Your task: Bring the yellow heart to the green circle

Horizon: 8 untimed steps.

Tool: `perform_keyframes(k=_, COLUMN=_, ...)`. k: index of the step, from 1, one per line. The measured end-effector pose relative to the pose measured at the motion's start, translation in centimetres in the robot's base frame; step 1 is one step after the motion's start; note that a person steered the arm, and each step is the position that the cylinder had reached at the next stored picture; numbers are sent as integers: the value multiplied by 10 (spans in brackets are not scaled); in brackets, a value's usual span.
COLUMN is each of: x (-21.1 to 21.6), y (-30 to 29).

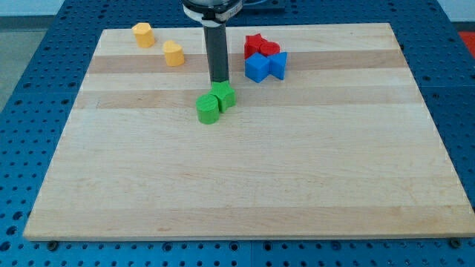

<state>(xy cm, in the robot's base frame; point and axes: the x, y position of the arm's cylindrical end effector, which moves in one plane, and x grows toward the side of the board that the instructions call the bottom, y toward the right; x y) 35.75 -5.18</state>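
The yellow heart (173, 53) lies near the view's top left of the wooden board. The green circle (208, 108) lies near the board's middle top, touching a green star (223, 95) on its upper right. My tip (220, 80) is just above the green star, right at its top edge. The tip is to the right of the yellow heart and clearly lower, about two blocks' width away from it.
A yellow hexagon (143, 34) sits up and left of the heart. To the right of the rod, a red star (254, 43) and a red circle (270, 50) touch a blue cube (257, 67) and a blue triangle (278, 64). The board (245, 185) rests on a blue pegboard.
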Motion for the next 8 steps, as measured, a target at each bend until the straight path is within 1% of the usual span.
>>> perform_keyframes(k=1, x=-4, y=-32)
perform_keyframes(k=3, x=-20, y=-129)
perform_keyframes(k=4, x=-52, y=-162)
perform_keyframes(k=5, x=-81, y=-175)
perform_keyframes(k=6, x=-101, y=-174)
perform_keyframes(k=8, x=-108, y=-148)
